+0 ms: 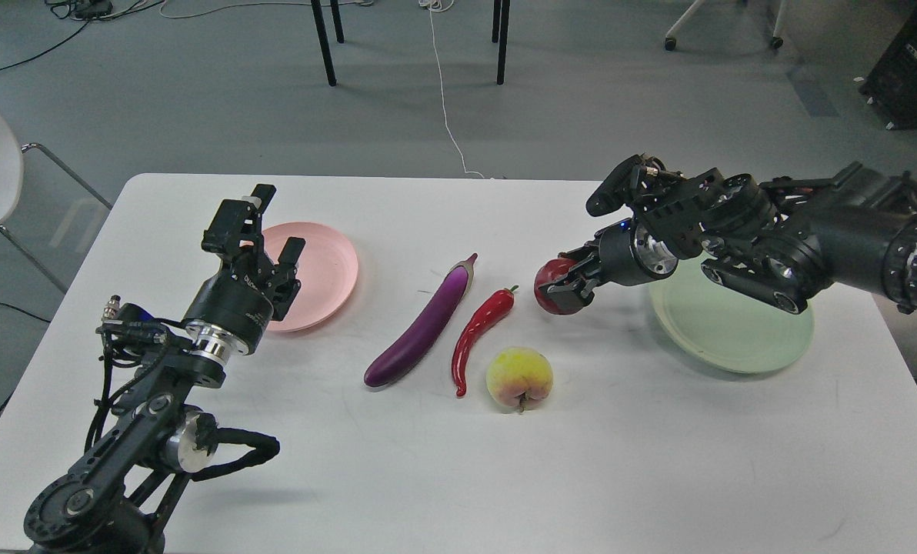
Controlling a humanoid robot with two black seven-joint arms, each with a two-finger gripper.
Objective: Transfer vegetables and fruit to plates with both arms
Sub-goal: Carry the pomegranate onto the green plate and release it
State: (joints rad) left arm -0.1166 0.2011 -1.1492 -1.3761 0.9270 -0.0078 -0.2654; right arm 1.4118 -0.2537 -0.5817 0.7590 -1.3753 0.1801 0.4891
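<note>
White table (658, 462), grey floor (581, 100); right claw (566, 286) grips pomegranate (549, 278).

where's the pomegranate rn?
Head view, right of centre: the pomegranate sits between the fingers of the right claw, just right of the chili pepper and left of the green plate.

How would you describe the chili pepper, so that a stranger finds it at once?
Look at the middle of the white table, between the two plates. The chili pepper lies between the purple eggplant and the yellow-green peach. It alone is thin, curved, glossy red, with a green stem.
</note>
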